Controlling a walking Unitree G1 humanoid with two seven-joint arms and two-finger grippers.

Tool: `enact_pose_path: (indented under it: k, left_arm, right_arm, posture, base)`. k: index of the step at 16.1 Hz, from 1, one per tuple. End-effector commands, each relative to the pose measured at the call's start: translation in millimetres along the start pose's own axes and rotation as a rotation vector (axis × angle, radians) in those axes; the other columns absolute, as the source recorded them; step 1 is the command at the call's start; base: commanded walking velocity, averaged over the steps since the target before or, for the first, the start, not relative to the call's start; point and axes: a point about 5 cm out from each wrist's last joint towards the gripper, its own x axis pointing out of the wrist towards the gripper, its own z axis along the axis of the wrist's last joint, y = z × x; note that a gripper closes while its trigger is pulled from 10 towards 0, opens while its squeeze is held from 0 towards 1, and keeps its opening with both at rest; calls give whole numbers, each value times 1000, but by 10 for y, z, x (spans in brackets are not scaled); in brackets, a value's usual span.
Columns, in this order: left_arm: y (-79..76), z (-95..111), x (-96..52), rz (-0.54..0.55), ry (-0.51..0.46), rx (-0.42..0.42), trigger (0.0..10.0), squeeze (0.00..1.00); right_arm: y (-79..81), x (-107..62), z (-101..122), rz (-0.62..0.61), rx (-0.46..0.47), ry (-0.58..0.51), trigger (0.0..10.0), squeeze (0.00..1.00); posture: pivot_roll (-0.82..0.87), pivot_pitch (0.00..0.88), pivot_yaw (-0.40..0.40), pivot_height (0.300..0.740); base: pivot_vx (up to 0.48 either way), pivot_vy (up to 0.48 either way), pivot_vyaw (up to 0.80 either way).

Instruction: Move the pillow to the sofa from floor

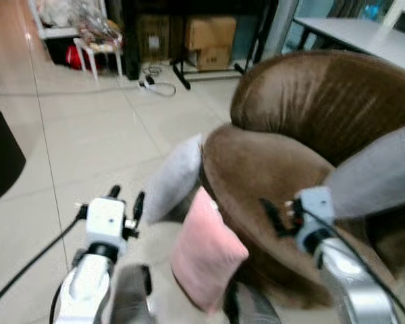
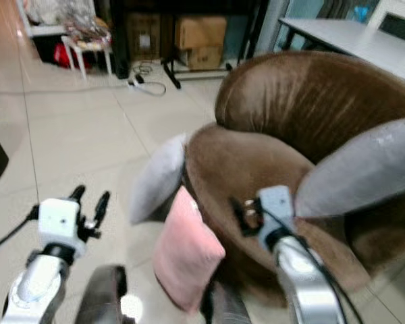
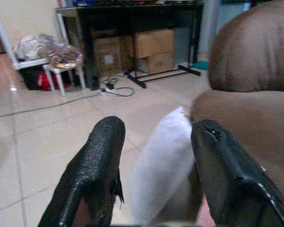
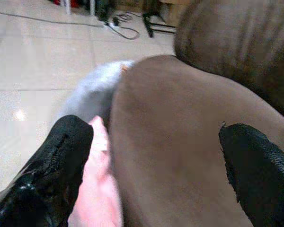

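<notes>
Two pillows lean on the floor against the brown sofa (image 1: 283, 202)'s front edge: a pink pillow (image 1: 206, 255) nearest the robot and a grey pillow (image 1: 172, 179) just behind it, w/ another grey cushion (image 1: 378, 172) already up on the seat. Both look soft, light and squashy, so prob. no slip risk but they'll sag; best bite is a top corner or upper edge, pinched deep. Left gripper (image 1: 125, 201) hovers near the grey one, jaws apart; right gripper (image 4: 156, 156) sits over the sofa seat, jaws wide apart, holding nothing.
</notes>
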Motion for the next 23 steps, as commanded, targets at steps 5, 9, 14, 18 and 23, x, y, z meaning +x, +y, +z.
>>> enact_pose_path:
  k: [5,9,14,18,23]
  left_arm:
    - [-24,18,30,-15,-6,-8,10000,0]
    - [-21,20,32,-9,-8,6,10000,0]
    - [-57,-21,14,-28,13,24,10000,0]
    - [-113,-61,5,-75,36,34,10000,0]
    - [-173,-124,-10,-190,77,27,10000,0]
  right_arm:
    - [-67,6,64,-19,-14,-21,10000,0]
    - [-59,15,72,-1,-11,-21,10000,0]
    - [-74,30,73,12,-21,-15,10000,0]
    - [-31,81,20,129,-51,31,10000,0]
    - [103,266,-213,329,-52,179,10000,1000]
  posture:
    - [0,0,-132,565]
    - [0,0,-133,547]
    - [-2,0,-135,502]
    - [-9,0,-143,462]
    - [-12,0,-151,462]
  base:
    - [347,0,0]
    - [251,0,0]
    - [0,0,0]
    - [0,0,0]
    - [0,0,0]
